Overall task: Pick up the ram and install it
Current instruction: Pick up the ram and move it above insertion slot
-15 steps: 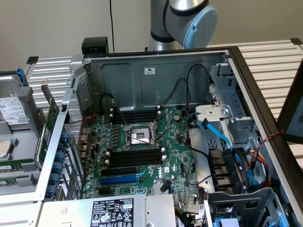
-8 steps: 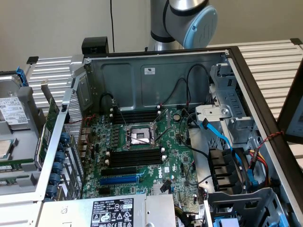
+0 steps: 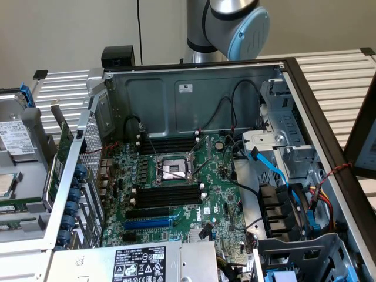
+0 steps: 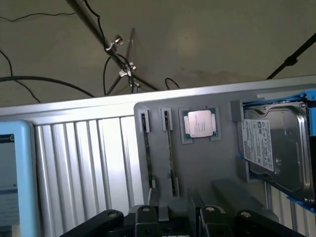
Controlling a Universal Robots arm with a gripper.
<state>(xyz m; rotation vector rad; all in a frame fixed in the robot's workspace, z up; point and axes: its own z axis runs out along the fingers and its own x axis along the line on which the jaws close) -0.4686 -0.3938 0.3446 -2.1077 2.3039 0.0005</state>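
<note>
In the wrist view, the gripper (image 4: 175, 200) is seen spread, nothing pinched, near the ram (image 4: 170, 150) lodged in the grey tray (image 4: 207, 163).

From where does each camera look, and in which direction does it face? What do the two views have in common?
Exterior view: off the arm, high beside the open computer case, looking down onto the motherboard; the arm's joint shows behind the case.
Wrist view: on the wrist, facing the grey tray with two ram sticks; the gripper shows.
Shared: the hard drive and the processor on that tray.
</note>
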